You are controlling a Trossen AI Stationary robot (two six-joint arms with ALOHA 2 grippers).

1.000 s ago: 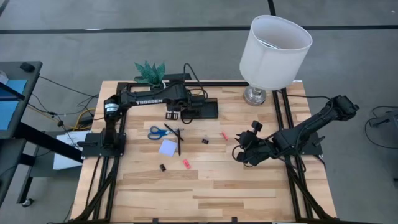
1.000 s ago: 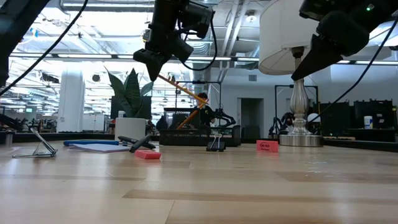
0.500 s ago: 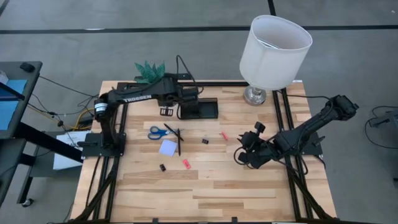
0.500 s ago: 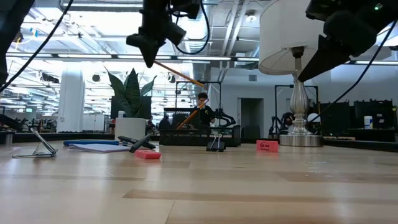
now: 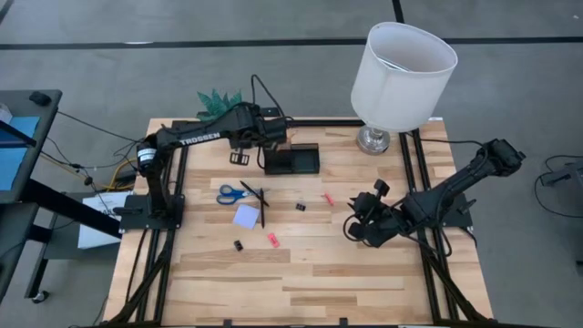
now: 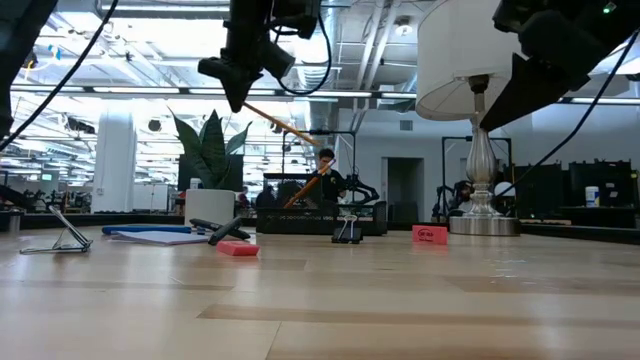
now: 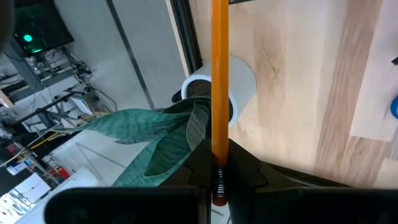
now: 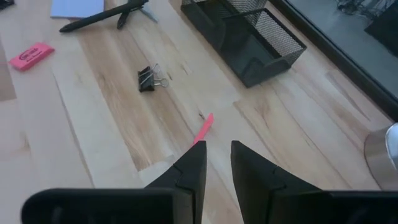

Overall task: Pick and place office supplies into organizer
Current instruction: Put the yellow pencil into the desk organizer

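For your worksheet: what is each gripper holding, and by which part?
Left gripper clamps an orange pencil near one end. Right gripper holds nothing.

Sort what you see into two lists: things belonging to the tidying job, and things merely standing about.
Job: black mesh organizer, orange pencil in left gripper, blue-handled scissors, black pen, lavender note pad, black binder clip.
Standing about: white-shaded lamp, potted green plant.

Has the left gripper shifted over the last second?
Yes. The left gripper, shut on the orange pencil, has moved back toward the plant, away from the scissors.
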